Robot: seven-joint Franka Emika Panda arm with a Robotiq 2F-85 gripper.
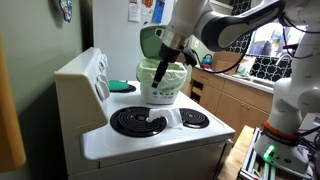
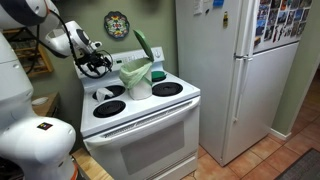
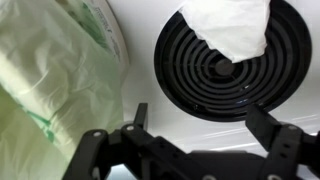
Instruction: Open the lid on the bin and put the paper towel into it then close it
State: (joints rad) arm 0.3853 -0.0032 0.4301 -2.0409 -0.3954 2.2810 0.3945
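The gripper (image 3: pixel 198 112) hung with its fingers (image 3: pixel 136 128) spread wide, holding nothing and touching nothing. The crumpled white paper towel (image 3: pixel 235 28) lay on a black coil burner (image 3: pixel 215 75), near the bin (image 1: pixel 165 85) with its wrinkled pale green liner and raised lid (image 1: pixel 150 42). Everything sat on a glossy white stove (image 1: pixel 105 140) beside a white fridge (image 2: pixel 235 80).

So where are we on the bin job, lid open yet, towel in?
Done: the green lid stands open over the lined bin. In hand: nothing yet. In the wrist view the gripper is open and empty, hovering near the paper towel, which lies on a burner beside the bin. Left: grasp the towel, drop it in, close the lid.
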